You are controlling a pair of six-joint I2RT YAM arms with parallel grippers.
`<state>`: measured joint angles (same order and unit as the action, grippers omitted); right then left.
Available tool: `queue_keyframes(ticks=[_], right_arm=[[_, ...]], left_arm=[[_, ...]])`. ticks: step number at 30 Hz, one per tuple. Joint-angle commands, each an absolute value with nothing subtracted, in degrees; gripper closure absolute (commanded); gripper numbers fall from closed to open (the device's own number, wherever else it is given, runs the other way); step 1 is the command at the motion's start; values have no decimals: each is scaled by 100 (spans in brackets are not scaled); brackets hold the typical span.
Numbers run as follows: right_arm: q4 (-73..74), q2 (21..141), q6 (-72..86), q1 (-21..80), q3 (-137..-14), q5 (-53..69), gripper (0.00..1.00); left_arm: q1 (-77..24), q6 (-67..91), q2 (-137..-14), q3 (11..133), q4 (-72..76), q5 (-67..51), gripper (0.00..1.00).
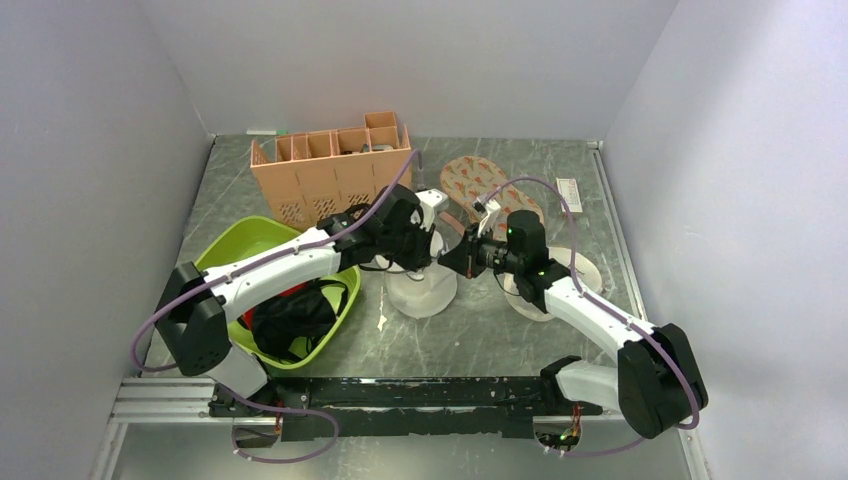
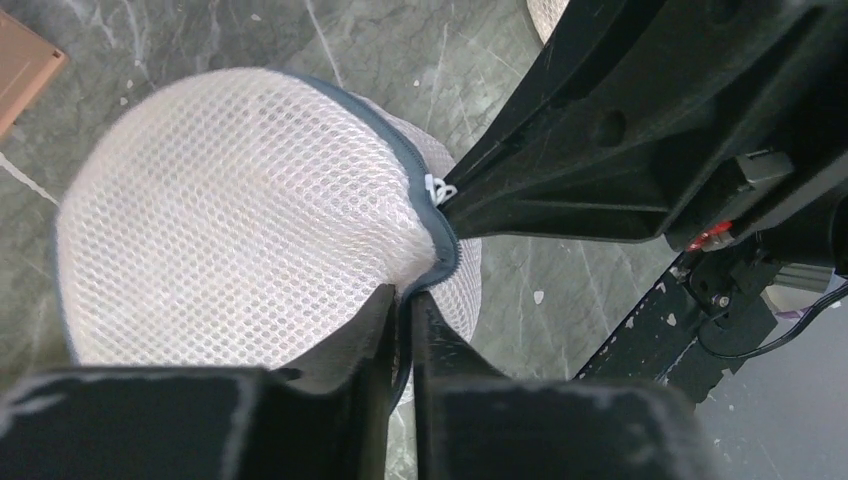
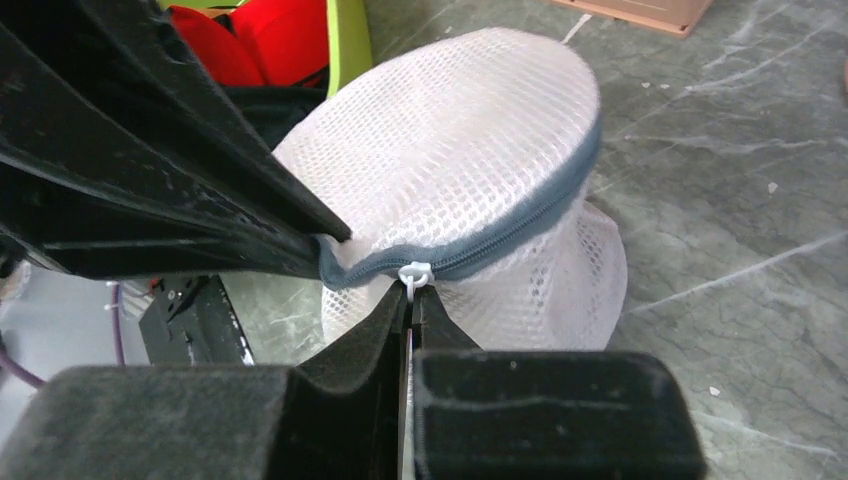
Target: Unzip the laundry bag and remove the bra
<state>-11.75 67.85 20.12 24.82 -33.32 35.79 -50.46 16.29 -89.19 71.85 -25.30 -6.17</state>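
White mesh forms the laundry bag (image 1: 422, 290), a round drum standing on the desk (image 1: 480, 340) at centre, directly between the two arms. Both sets of fingers meet at the same stretch of its rim. The left fingers (image 2: 392, 306) are shut tight on the grey zip band (image 2: 400, 150) and the mesh edge beside it, with no gap showing between their tips. The right fingers (image 3: 399, 305) are closed on the small white zip pull (image 3: 414, 272), which hangs from the band at the near side of the rim. In the right wrist view the left fingers (image 3: 330, 240) touch the band just beside the pull, so the two grips lie almost against each other. The zip runs closed along the rim to the right of the pull in that view. The flat top of the bag is tilted, and the side wall flares out beneath it down to the desk. What lies inside cannot be made out through the mesh. Bare desk lies open in front of the bag and to its right. On the left side a green basin (image 1: 235, 250) holding red and black cloth stands near. An orange-brown crate (image 1: 330, 175) stands behind the left arm. A second pale round bag (image 1: 585, 270) lies partly under the right arm, close to the right fingers (image 1: 447, 262).
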Motion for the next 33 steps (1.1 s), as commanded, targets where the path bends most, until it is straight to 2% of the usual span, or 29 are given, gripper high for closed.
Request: queue_keyframes(ticks=[1, 3, 6, 17, 19, 25, 27, 29, 33], right_arm=[[-835, 6654, 1768, 2527, -3466, 3186, 100], [-774, 6626, 1759, 2507, -3474, 2943, 100], [-678, 6727, 1857, 2395, -3549, 2771, 100], [-823, 6913, 2068, 2065, -3651, 3309, 100], [-895, 6867, 1996, 2071, -3640, 3587, 100], [-982, 6758, 1954, 2154, -3528, 4065, 100], [-967, 6714, 1947, 2185, -3515, 4057, 100], [-966, 6683, 1962, 2204, -3491, 4039, 100], [-1057, 6686, 2012, 2236, -3452, 4085, 100]], left_arm=[[-5031, 1415, -8618, 7338, -2599, -339, 86], [-5035, 1310, -8521, 7312, -2635, -331, 93], [-5033, 1204, -8306, 7183, -2632, -182, 93], [-5035, 1286, -8007, 6875, -2646, 138, 93], [-5033, 1305, -8026, 6867, -2652, 139, 85], [-5037, 1296, -8376, 7128, -2763, -210, 43], [-5042, 1312, -8434, 7154, -2655, -360, 32], [-5043, 1339, -8456, 7161, -2506, -528, 25], [-5099, 1361, -8583, 7292, -2380, -790, 19]])
